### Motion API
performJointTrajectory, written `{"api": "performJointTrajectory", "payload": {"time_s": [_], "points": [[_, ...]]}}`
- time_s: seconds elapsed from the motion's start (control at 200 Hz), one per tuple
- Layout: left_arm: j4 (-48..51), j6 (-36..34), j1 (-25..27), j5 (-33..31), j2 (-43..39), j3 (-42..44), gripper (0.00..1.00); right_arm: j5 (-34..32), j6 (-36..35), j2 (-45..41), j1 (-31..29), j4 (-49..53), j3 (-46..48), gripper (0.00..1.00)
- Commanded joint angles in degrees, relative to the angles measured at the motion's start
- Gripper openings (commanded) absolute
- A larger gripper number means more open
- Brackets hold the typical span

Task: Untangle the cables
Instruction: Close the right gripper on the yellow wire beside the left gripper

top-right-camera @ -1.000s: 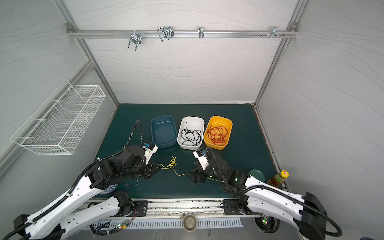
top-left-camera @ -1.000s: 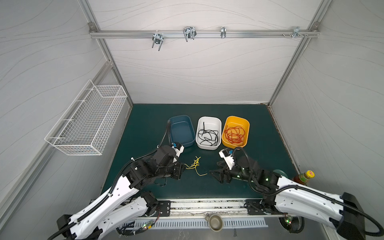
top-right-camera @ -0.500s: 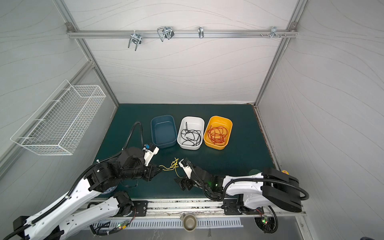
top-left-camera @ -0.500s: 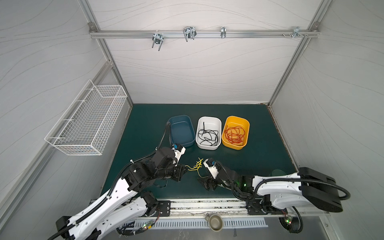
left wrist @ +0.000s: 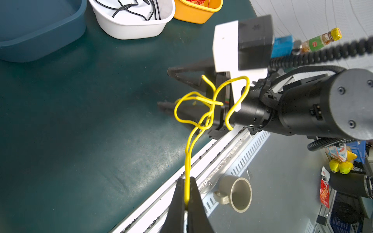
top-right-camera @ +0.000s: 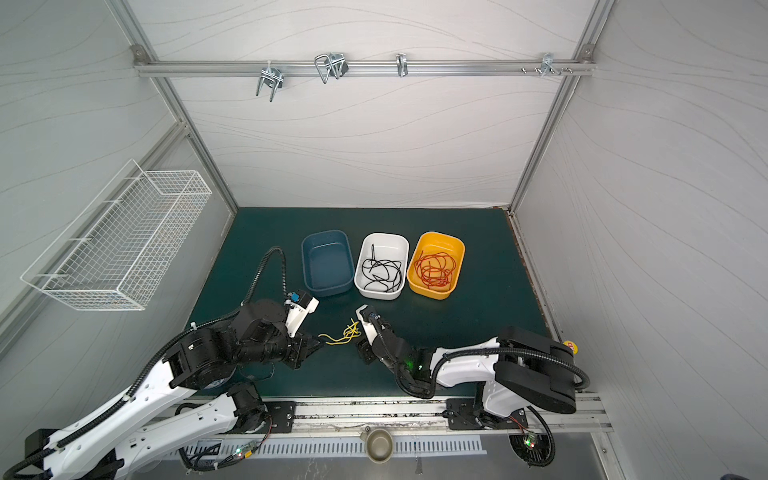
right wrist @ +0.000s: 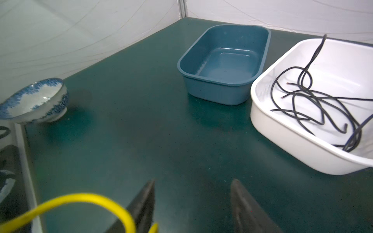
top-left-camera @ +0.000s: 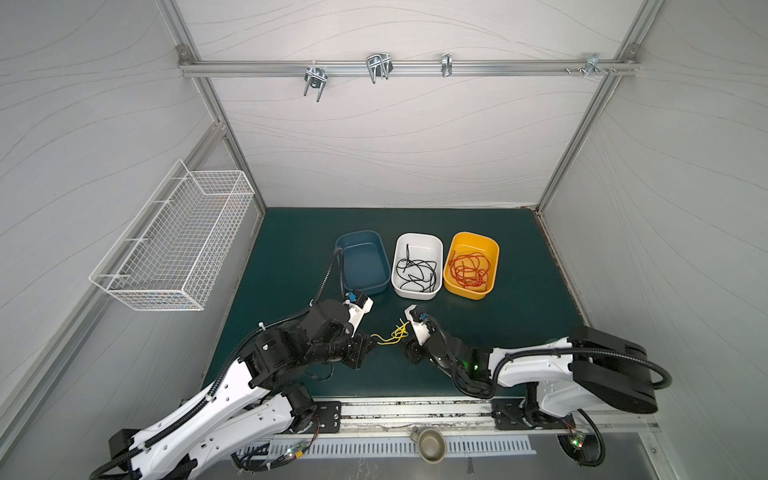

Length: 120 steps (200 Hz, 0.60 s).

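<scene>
Right gripper (left wrist: 163,88) has swung in toward centre, jaws parted, empty. Left gripper (left wrist: 187,179) clamped on the yellow cable (left wrist: 187,159). Cable runs from it to the knot (left wrist: 209,119), just beside right's fingertips, outside their gap.

- Three tubs stand in a row on the dark green mat (top-right-camera: 478,332): a blue tub (top-right-camera: 326,262), a white tub (top-right-camera: 384,237) holding loose black cables (top-right-camera: 382,272), and an orange tub (top-right-camera: 456,249) holding coiled red cables (top-right-camera: 434,268).
- In front of them, a kinked yellow cable (top-right-camera: 343,332) runs out from the tip of the left gripper (top-right-camera: 316,341).
- The right gripper (top-right-camera: 360,338) sits just beside the tangle, its fingers mostly hidden under its wrist camera.
- A white wire basket (top-right-camera: 120,245) hangs on the left wall.
</scene>
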<state>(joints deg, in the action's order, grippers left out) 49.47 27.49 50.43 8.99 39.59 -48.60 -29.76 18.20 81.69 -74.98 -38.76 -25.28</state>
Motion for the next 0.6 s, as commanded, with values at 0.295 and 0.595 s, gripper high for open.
{"api": "performJointTrajectory", "payload": {"time_s": [0.295,0.595], "points": [[-1.4,-0.06,0.28,-1.51,-1.98,-0.51,0.0,-2.87,-1.11,-1.29,-0.16,-3.84,3.1,0.21],[-1.4,-0.11,0.28,-1.61,-2.23,-0.47,0.0,-0.49,-2.02,-4.05,-0.04,-4.32,4.59,0.12]]}}
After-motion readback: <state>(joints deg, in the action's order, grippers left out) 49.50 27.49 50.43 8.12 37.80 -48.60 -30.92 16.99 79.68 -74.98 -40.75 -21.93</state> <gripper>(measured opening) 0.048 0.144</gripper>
